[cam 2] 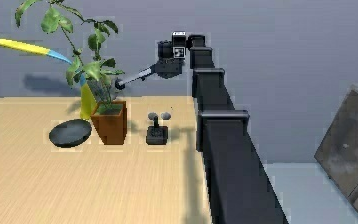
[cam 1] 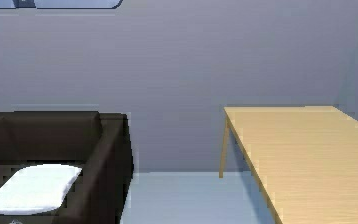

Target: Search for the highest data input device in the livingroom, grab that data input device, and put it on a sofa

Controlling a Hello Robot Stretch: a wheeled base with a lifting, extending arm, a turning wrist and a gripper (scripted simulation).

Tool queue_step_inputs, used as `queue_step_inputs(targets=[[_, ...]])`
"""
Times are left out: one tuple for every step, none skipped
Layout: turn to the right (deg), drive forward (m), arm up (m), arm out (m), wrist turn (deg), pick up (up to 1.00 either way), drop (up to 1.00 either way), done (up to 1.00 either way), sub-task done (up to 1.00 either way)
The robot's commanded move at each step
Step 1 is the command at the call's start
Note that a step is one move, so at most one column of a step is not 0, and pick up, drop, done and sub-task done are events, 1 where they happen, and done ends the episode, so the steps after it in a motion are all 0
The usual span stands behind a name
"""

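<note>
Dark joystick (cam 2: pixel 157 131) on table (cam 2: pixel 57 185), near end effector (cam 2: pixel 122 84)

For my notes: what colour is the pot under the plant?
The pot is orange-brown, clearest in the arm side view.

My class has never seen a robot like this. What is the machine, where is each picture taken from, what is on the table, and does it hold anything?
It is a wheeled robot with one arm that ends in two-finger jaws. The forward view comes from a camera that looks ahead. It shows a dark sofa with a white pillow, and a wooden table by a grey wall. The arm side view looks out to the side where the arm, the dark bar, reaches. On the tabletop there stand a potted plant, a dark dish and a small thing like a joystick. The jaws reach toward the plant's leaves. Whether they hold anything cannot be told.
</note>
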Motion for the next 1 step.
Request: queue_step_inputs(targets=[[0.0, 0.0, 0.0, 0.0, 33.0, 0.0, 0.0, 0.0, 0.0]])
